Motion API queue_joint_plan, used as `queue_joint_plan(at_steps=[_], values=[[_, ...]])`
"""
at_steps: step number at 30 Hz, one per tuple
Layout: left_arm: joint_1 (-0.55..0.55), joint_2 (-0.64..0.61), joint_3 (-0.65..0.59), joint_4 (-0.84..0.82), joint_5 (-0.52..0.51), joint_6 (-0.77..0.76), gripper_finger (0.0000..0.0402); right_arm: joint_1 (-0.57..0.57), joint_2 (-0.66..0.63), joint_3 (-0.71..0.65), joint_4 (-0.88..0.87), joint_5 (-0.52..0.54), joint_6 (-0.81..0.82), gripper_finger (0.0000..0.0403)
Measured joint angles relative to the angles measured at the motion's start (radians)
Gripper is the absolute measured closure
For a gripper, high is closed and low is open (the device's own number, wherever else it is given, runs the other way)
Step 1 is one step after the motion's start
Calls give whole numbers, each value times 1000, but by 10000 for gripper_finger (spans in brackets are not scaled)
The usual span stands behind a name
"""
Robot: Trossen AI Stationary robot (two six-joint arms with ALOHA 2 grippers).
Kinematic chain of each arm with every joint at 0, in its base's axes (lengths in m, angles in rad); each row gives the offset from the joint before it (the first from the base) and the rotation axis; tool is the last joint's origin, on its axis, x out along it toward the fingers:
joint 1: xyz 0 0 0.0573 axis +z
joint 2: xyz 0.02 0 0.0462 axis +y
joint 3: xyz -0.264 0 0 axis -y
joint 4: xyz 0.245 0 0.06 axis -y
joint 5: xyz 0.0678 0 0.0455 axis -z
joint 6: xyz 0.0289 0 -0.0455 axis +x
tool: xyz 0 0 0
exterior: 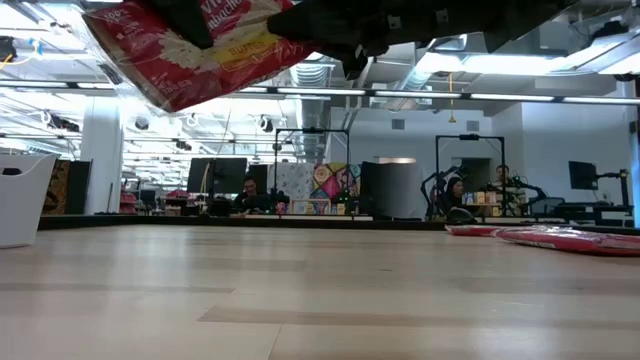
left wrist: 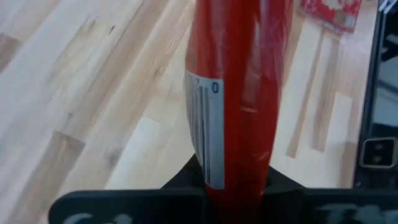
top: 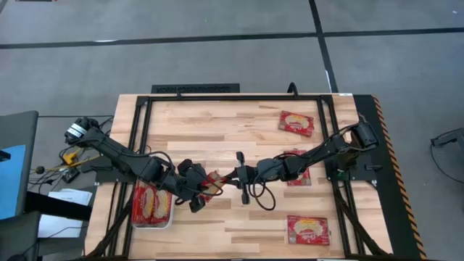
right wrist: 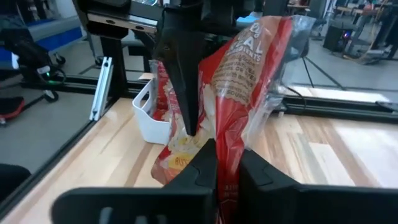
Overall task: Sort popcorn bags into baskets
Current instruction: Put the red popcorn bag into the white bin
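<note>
One red popcorn bag (top: 214, 181) hangs in the air between my two grippers near the table's middle. It shows high above the table top in the low view (exterior: 190, 50). My left gripper (top: 206, 184) is shut on it from the left, and my right gripper (top: 229, 177) is starting to open on it from the right. The white tray (top: 168, 217) stands at the near left with red bags (top: 151, 203) lying flat in it. It also shows in the right wrist view (right wrist: 149, 118). My left gripper pinches the bag between its two fingers at the end with the barcode (left wrist: 239, 168). The bag stands edge-on in the hold and is clear of the table. My right gripper has the bag's opposite edge (right wrist: 229, 149) between its two fingers, coming level from the table's right. The crinkled bag (right wrist: 249, 81) rises beyond the fingers, lifted clear.
Three more red bags lie flat on the wood: one at the far right (top: 296, 122), one under my right arm (top: 297, 174), one at the near right (top: 308, 230). A black frame (top: 217, 98) borders the table. People sit in the room behind (exterior: 245, 195).
</note>
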State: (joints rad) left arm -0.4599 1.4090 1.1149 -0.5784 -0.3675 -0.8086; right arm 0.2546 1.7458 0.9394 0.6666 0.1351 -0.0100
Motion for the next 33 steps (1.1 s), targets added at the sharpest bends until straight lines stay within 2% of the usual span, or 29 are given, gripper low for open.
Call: queue_joint_plan(at_steps=[2, 5, 10, 14, 16, 18, 21, 26, 30, 33], values=[[0, 0, 5, -30, 19, -63, 393, 0, 0, 0, -2, -2, 25, 347], [-2, 0, 38, -159, 54, -190, 396, -2, 0, 0, -4, 7, 45, 318], [-37, -1, 123, -430, 49, -414, 397, -15, 0, 0, -5, 108, 54, 265], [-87, -1, 182, -586, 57, -635, 396, -38, 0, 0, -48, 186, 129, 226], [-123, -1, 198, -643, 81, -765, 393, -55, 0, 0, -103, 202, 171, 211], [-161, -2, 198, -687, 149, -888, 391, -73, 0, 0, -160, 205, 210, 199], [-230, -2, 198, -759, 264, -1062, 391, -95, 0, 0, -228, 208, 250, 188], [-348, -1, 198, -835, 326, -1326, 391, -109, 11, 0, -255, 208, 266, 185], [-374, 7, 167, -813, 367, -1360, 387, -108, 10, 0, -257, 206, 264, 191], [-360, 39, 144, -795, 355, -1349, 386, -108, 10, 0, -252, 204, 248, 195]])
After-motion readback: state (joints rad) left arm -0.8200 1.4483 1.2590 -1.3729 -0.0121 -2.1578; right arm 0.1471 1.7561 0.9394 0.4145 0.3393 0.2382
